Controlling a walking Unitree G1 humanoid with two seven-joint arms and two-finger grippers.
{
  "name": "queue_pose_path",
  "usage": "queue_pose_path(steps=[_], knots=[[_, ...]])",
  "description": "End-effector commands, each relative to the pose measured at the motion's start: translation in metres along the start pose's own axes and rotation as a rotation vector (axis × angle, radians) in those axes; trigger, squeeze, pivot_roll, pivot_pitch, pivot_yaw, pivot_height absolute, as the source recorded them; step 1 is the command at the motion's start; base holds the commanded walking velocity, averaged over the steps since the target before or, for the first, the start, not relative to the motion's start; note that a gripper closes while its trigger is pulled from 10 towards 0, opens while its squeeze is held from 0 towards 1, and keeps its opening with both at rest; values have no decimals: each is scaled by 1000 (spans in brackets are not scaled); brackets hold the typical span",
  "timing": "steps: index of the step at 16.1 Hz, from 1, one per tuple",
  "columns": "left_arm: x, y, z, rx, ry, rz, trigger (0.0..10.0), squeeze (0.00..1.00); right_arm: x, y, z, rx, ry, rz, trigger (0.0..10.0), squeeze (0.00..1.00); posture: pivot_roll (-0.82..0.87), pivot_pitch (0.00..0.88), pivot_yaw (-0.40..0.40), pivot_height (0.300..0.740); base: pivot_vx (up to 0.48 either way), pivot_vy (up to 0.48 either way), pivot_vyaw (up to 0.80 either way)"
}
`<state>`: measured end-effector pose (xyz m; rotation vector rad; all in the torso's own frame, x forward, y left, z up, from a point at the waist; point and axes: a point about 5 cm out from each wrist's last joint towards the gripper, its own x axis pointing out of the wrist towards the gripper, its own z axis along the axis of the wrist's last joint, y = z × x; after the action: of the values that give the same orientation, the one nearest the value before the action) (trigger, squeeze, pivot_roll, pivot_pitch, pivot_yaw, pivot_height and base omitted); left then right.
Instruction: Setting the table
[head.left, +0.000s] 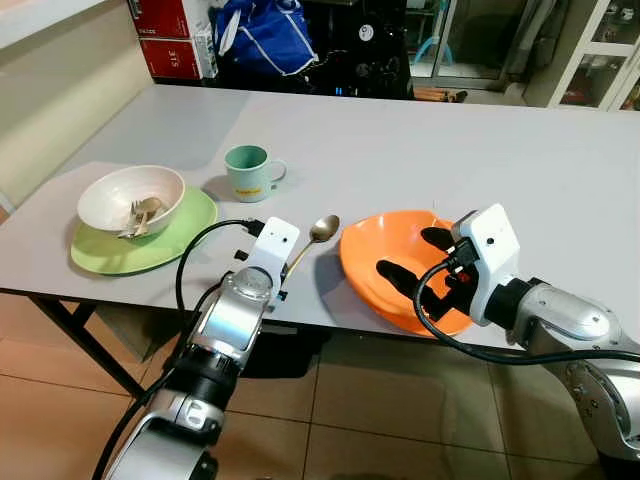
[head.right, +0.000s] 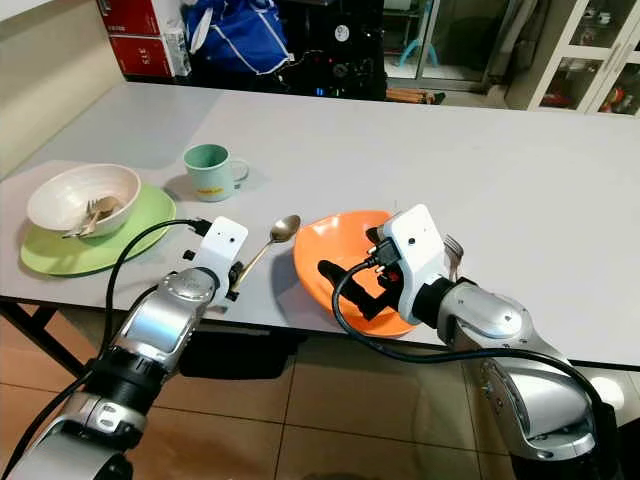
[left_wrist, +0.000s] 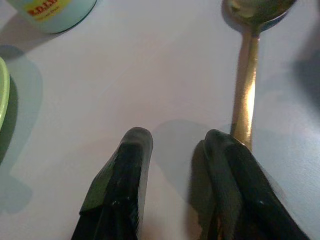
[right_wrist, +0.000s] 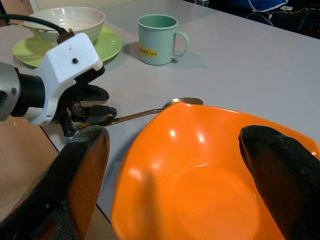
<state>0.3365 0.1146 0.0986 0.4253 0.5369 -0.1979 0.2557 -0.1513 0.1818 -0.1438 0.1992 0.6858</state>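
1. While the robot stood at the near edge of the tabletop (head.left: 420, 160), its right gripper (head.left: 412, 258) hovered with jaws spread wide across the orange bowl (head.left: 385, 265), not clamping it as far as I could tell.
2. Left gripper (left_wrist: 175, 150) sat low with jaws parted, one finger touching the gold spoon (head.left: 318, 236) handle, nothing grabbed yet.
3. Further out, a mint mug (head.left: 249, 172) stood upright, and a white bowl (head.left: 130, 198) holding some utensils sat on a green plate (head.left: 190, 228).
4. I'd call it half done: one place laid, the spoon and orange bowl not yet arranged.
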Motion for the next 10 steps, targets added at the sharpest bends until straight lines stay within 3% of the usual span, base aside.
queue_pose_path(steps=[1, 10], knots=[[-3, 0, 2, 16, -6, -9, 10000, 0, -2, 2, 3, -20, -10, 14, 10000, 0, -48, 0, 35, 740, 0, 0, 0], [-11, -4, 3, 12, -3, -51, 10000, 0, -2, 0, 4, -28, -9, 14, 10000, 0, -47, 0, 34, 740, 0, 0, 0]])
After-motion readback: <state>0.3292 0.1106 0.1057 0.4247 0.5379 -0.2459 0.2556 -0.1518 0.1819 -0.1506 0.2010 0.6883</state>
